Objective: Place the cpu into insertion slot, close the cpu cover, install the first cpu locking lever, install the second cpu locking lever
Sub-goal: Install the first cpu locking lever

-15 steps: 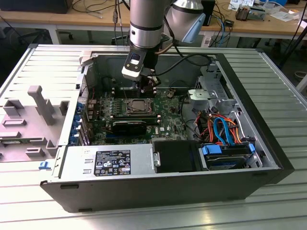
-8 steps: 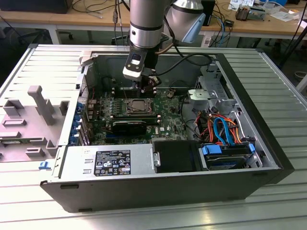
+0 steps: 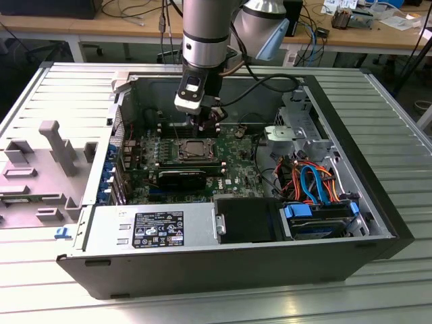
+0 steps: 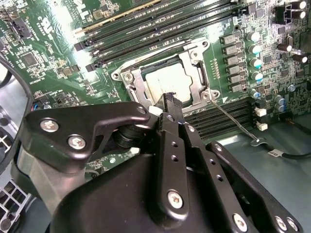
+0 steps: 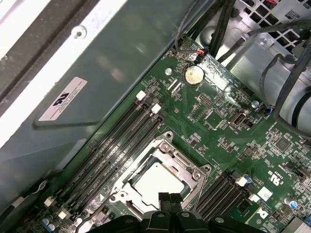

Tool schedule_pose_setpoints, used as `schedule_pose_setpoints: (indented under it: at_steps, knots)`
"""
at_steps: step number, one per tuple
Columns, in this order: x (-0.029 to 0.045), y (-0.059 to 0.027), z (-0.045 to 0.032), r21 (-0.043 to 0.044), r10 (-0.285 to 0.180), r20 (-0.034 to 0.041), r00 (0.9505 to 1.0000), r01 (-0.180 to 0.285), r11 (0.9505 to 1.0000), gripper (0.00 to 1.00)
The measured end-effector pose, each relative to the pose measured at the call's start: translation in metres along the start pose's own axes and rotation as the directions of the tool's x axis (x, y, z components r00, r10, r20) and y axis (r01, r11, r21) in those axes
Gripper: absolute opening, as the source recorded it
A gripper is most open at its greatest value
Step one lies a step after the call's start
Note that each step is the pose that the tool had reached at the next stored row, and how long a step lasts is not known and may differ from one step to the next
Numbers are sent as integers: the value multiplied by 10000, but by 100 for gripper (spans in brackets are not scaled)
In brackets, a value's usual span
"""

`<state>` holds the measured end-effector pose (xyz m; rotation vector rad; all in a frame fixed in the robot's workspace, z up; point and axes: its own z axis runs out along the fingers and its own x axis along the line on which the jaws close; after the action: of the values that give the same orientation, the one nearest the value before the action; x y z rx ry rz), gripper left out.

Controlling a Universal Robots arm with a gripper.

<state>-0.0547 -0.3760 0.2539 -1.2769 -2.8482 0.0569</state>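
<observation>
Cpu [image 5: 158, 180] lies seated under its cover [image 5: 184, 160], just below and ahead of the closed, empty gripper [image 5: 169, 198].

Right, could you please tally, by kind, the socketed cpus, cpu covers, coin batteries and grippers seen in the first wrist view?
cpu: 1
cpu cover: 1
coin battery: 1
gripper: 1
Total: 4

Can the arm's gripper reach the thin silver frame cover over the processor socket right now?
Likely yes. The shut gripper hangs just above the thin square silver metal cpu cover, with nothing between them. The long black memory slots lie off to the sides.
</observation>
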Motion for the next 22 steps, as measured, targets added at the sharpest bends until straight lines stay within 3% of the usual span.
schedule_pose_setpoints:
  at_steps: [22]
  knots:
    - [0,0,0,4,-818,34,9966,818,9966,11]
